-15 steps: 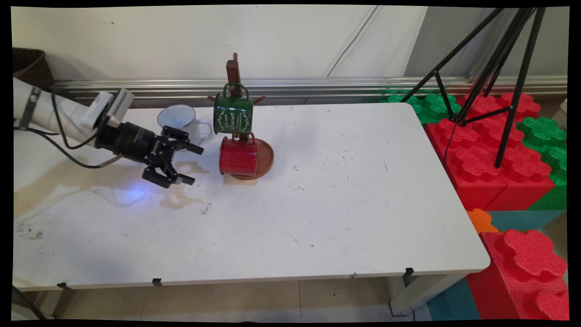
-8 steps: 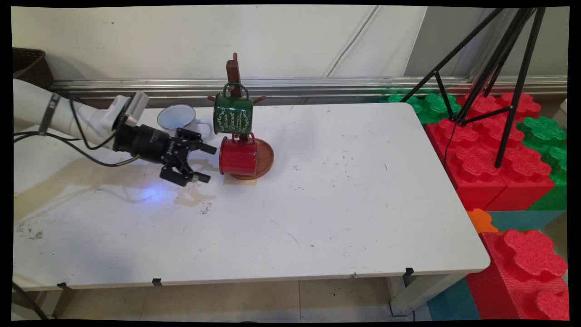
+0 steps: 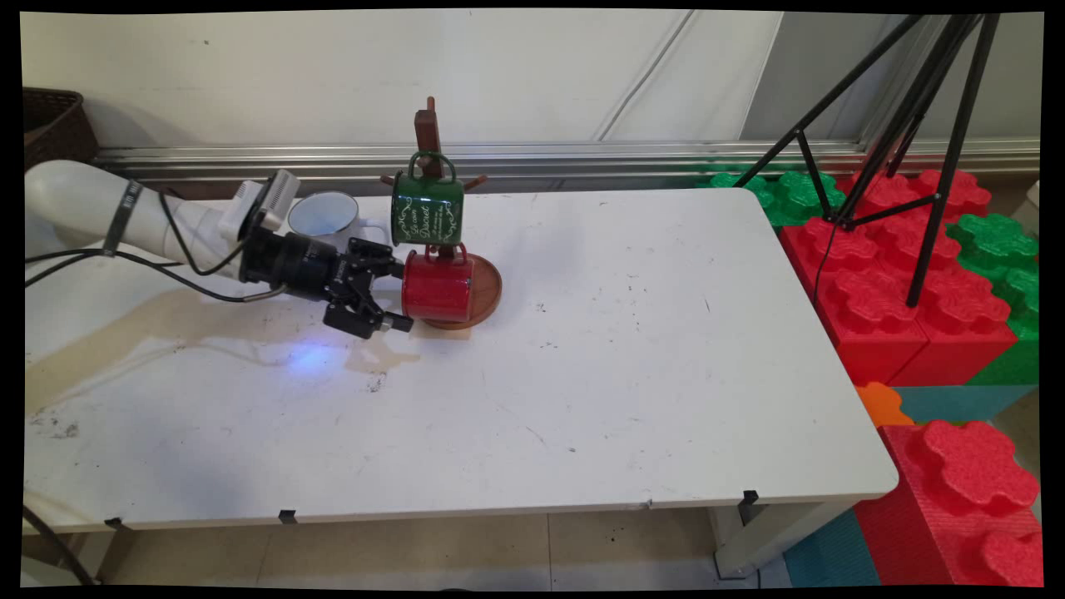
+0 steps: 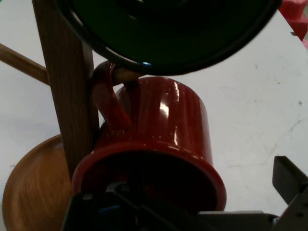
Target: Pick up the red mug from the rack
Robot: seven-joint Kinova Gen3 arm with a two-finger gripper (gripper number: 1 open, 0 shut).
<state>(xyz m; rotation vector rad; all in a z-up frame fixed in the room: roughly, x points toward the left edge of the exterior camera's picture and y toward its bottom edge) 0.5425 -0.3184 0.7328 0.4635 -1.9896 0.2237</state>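
The gripper (image 3: 398, 296) lies nearly level just above the table (image 3: 582, 399), reaching in from the left edge toward the far left part of the top. Its jaws stand wide, one finger at the upper rim of the red mug (image 3: 438, 287) and the other at its lower rim, so the mug's open mouth sits between the tips; whether either finger touches the rim cannot be told.

The red mug hangs on its side from a low peg of the wooden mug stand (image 3: 429, 133), its mouth facing the gripper and its base over the stand's round brown foot (image 3: 489, 291). In the hand view the red mug (image 4: 159, 144) fills the middle, its handle (image 4: 108, 101) hooked up by the upright post (image 4: 65, 82), with one finger (image 4: 288, 180) showing at the lower right.

A green mug (image 3: 428, 208) hangs from a higher peg, directly above the red one. A white mug (image 3: 329, 220) stands upright on the table just behind the gripper, near the far edge.
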